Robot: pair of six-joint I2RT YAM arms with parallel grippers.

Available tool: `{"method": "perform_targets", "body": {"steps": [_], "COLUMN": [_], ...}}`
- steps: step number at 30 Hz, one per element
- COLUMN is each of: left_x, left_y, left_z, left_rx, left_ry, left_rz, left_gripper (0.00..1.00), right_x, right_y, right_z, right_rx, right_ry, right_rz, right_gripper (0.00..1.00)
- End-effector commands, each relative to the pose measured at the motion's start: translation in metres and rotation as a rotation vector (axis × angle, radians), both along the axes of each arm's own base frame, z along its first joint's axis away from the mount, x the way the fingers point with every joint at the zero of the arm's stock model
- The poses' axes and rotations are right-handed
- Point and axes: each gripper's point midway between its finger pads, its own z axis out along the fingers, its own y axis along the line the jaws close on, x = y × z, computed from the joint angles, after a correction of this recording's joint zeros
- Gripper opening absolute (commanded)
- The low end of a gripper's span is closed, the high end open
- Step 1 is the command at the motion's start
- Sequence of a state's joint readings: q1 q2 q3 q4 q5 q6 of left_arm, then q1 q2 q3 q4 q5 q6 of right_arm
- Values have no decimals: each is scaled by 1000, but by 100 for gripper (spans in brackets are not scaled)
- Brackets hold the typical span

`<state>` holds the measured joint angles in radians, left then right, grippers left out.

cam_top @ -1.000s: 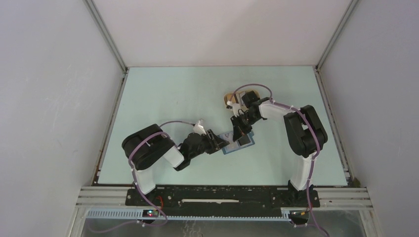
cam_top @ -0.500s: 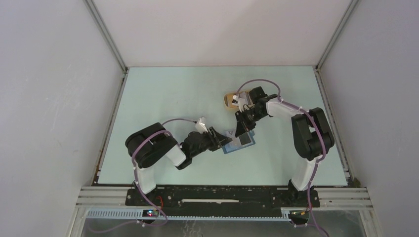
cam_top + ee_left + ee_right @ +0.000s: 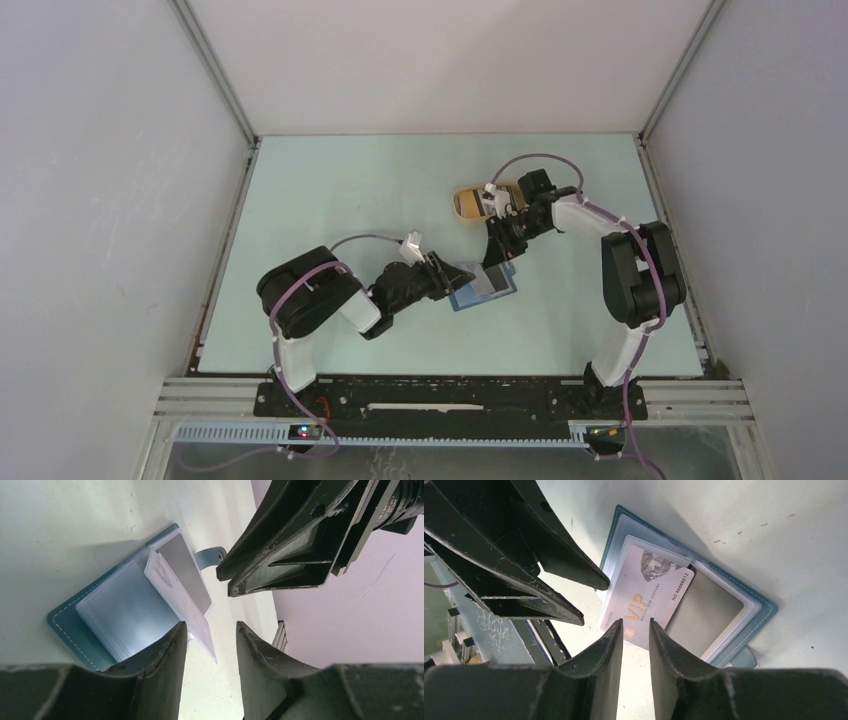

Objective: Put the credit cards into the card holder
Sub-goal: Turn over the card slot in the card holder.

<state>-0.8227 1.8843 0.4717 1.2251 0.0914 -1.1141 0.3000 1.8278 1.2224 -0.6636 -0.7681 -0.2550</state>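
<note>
The teal card holder (image 3: 492, 291) lies open on the table, with clear sleeves inside. In the right wrist view a whitish VIP credit card (image 3: 649, 602) sits partly in a sleeve of the holder (image 3: 765, 611), over a grey card (image 3: 706, 612). In the left wrist view the whitish card (image 3: 185, 605) stands tilted up from the holder (image 3: 65, 622), beside the grey card (image 3: 185, 562). My right gripper (image 3: 635, 625) is open by a narrow gap and empty, just off the card's free end. My left gripper (image 3: 210, 627) is open and empty at the holder's near edge.
A tan oval tray (image 3: 466, 203) stands behind the holder, next to the right wrist. The holder's snap tab (image 3: 212, 556) points away from the left gripper. The two grippers (image 3: 455, 277) (image 3: 495, 257) are close together over the holder.
My right gripper has drawn back and up from the holder, its arm swinging right, with the whitish card left in the sleeve. My left gripper has edged a little closer to the holder.
</note>
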Motion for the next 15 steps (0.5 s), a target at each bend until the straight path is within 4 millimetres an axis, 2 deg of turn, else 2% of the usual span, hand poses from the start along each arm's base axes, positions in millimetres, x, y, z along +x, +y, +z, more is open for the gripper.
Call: {"method": "perform_targets", "body": {"steps": [1,9,15], "left_x": [7,8,7], "left_y": [-9,-9,-10], "left_z": [17,16,17], "left_rx": [-16,-16,-28], "left_ry": [-74,-78,-91], "left_rz": [-17,-17,-23], "left_gripper": [46,47,47], "right_x": [11,17,13], "right_y": [1,-7,-2], "right_z": [23,-8,-28], "right_rx": [52,-40,-102], "right_ry": [-35,27,48], "right_rz": [-17,-82,-73], "right_gripper": [35,29,22]}}
